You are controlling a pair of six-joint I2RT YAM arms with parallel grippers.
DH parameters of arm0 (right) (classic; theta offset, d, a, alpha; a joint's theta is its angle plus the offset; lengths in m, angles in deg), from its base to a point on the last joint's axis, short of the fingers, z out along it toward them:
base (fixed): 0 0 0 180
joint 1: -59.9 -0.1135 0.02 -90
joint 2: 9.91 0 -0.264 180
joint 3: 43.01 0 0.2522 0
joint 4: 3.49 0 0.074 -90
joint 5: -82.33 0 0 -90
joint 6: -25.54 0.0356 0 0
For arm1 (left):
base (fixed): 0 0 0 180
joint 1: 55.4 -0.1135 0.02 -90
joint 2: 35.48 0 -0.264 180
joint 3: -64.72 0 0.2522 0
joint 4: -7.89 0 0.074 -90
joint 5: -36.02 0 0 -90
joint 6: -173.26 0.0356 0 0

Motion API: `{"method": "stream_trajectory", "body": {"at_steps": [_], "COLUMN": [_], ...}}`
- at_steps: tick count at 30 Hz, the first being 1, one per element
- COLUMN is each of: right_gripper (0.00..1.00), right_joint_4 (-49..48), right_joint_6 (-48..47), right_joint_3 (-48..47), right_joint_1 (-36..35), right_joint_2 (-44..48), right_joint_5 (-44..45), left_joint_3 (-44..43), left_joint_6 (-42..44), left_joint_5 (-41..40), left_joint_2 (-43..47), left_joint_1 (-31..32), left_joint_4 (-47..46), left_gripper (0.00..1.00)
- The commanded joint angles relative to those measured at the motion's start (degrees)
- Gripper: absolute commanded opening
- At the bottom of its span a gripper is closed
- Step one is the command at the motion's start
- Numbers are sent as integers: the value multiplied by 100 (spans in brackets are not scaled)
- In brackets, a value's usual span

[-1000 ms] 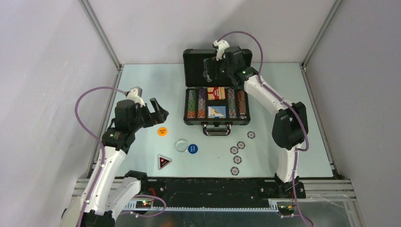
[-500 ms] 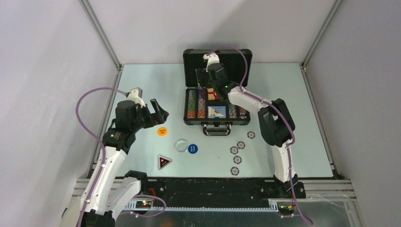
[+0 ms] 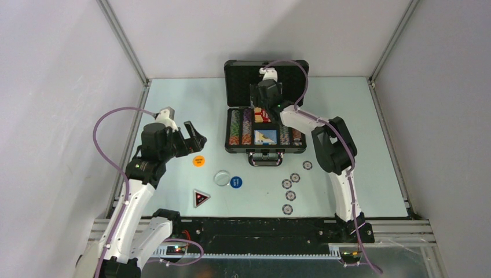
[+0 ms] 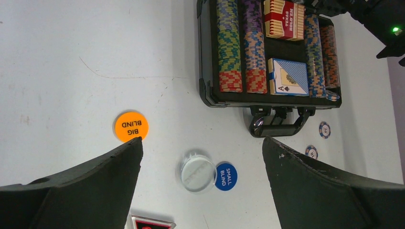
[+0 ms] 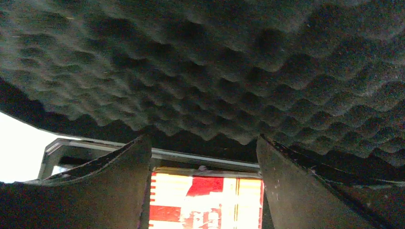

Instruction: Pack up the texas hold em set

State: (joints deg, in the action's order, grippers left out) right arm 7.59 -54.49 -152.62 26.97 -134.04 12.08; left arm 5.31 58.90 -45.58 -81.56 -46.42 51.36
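Note:
The dark grey briefcase [image 3: 231,147] lies open at the back centre, its foam-lined lid [image 3: 240,72] upright. Rows of striped chips [image 4: 229,43], a red card box [image 4: 284,19] and a blue card deck [image 4: 289,76] sit inside. My right gripper [image 3: 262,109] is open, low inside the case. In its wrist view the fingertips [image 5: 143,143] flank the far end of the red box [image 5: 205,200]. My left gripper [image 3: 194,139] is open and empty above the table, left of the case. Below it lie the orange button [image 4: 131,126], white button [image 4: 197,172], blue button [image 4: 226,176] and triangular marker [image 3: 201,198].
Several loose chips [image 3: 290,196] lie on the table in front of the case's right half, near its handle [image 3: 265,157]. The lid's foam [image 5: 215,71] hangs close over my right gripper. Grey walls enclose the table on three sides.
My right gripper has come down from in front of the lid's top into the case, over the red card box. The left arm has stayed put.

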Motion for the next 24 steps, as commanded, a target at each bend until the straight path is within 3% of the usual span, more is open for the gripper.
{"method": "stream_trajectory", "body": {"at_steps": [1, 12, 24], "right_gripper": [84, 78, 70], "right_joint_4": [526, 1641, 2540], "right_joint_6": [683, 1068, 867], "right_joint_3": [-441, -672, -810], "right_joint_1": [116, 160, 127], "right_joint_2": [-169, -353, -451], "right_joint_5": [329, 543, 742], "left_joint_3": [12, 16, 30], "left_joint_6": [82, 77, 63], "left_joint_5": [132, 148, 184], "left_joint_2": [60, 35, 23], "left_joint_1": [-43, -52, -53], "left_joint_4": [-151, -160, -177], "left_gripper": [100, 100, 100]}}
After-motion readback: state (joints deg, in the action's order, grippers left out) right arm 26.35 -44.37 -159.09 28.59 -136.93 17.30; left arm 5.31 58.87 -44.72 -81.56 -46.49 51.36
